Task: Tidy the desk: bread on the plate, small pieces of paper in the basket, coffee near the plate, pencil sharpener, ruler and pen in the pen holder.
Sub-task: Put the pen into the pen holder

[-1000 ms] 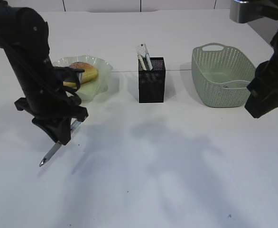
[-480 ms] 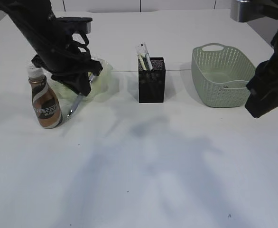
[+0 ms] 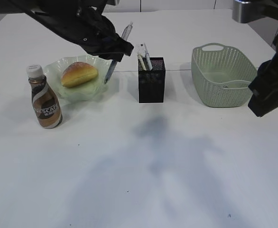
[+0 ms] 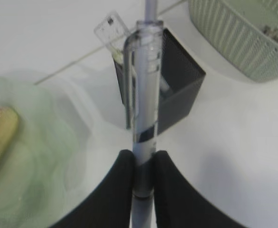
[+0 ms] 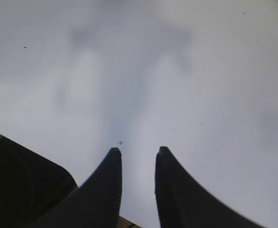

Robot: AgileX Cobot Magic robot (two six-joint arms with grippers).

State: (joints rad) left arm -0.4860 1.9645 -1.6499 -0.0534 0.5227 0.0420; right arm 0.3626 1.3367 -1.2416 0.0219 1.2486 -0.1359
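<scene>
Left gripper [image 4: 143, 164] is clamped narrowly on the lower barrel of the pen [image 3: 118, 51], which hangs tilted in the air between the plate [image 3: 98, 84] and the pen holder [image 3: 152, 80], tip down toward the plate's right rim, cap end up. Right gripper [image 5: 137, 153] is parted a little with nothing between its fingers, hovering over bare table [image 3: 143, 171] off to the right beside the basket [image 3: 222, 76]. Risks, as I judge them: the grip sits low on a long smooth barrel, so the pen could swivel or slip in the jaws on the way over; the holder already carries a ruler [image 4: 111, 33] and other sticks (mouth looks crowded), so a slanted pen could strike the mesh rim or the ruler and tip the holder, or drop outside it. Pen needs uprighting before descent. Versus a second ago: the pen was then low over the table in front of the plate, arm hiding the coffee bottle [image 3: 44, 99]; it has since been carried up and rightward, the bottle and bread [image 3: 79, 74] now show plainly, and the right arm has barely shifted.
</scene>
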